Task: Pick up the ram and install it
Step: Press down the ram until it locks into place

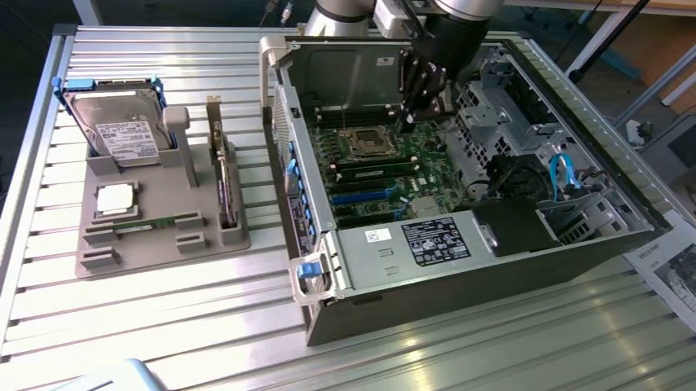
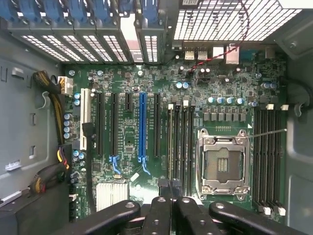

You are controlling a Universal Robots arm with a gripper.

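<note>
Exterior view: black, jointed gripper (image 1: 419,102) hangs inside an open grey metal computer case (image 1: 457,277), over the green motherboard (image 1: 381,175). Fingers pressed together; they pinch nothing.

Wrist view: gripper (image 2: 171,196) sits directly above a bank of long black memory slots (image 2: 180,142), with the square silver processor socket (image 2: 221,164), open and empty, just beside it. A blue expansion slot (image 2: 142,127) stands further off on the board.

Surface: ribbed aluminium table (image 1: 163,326).

Well apart from the gripper, towards the exterior view's left, a grey moulded tray (image 1: 163,244) holds an upright hard drive (image 1: 122,130), a flat square silver chip (image 1: 116,199), an upright card (image 1: 223,183) and a slim green ram stick (image 1: 161,220) lying in its groove.
</note>
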